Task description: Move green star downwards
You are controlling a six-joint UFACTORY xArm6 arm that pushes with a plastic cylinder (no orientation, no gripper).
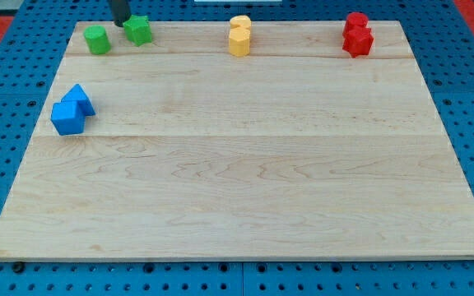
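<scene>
1. My tip [121,23] stands at the board's top edge, near the top-left corner, touching or all but touching the upper-left side of the green star [139,30]. That placement suits the task: to send a block toward the bottom edge, the rod has to be on the block's far side, between it and the top edge.
2. The green star sits just inside the top edge, left of the middle. A second green block [98,39], rounder in outline, lies close by on its left, apart from it and from the rod.
3. There are no jaws on this arm; it ends in a plain rod, so nothing can be spread or pinched, and the block is only pushed.
4. The tip is a little left of the star's centre, so I judge a straight push down may turn the star or let it slide off toward the right.
5. The other blocks are in pairs, each pair touching: two yellow blocks [239,36] at the middle of the top edge, two red blocks [356,34] near the top-right corner, two blue blocks [72,109] by the left edge. None lies below the star, so its path down the wooden board [245,189] is open.
</scene>
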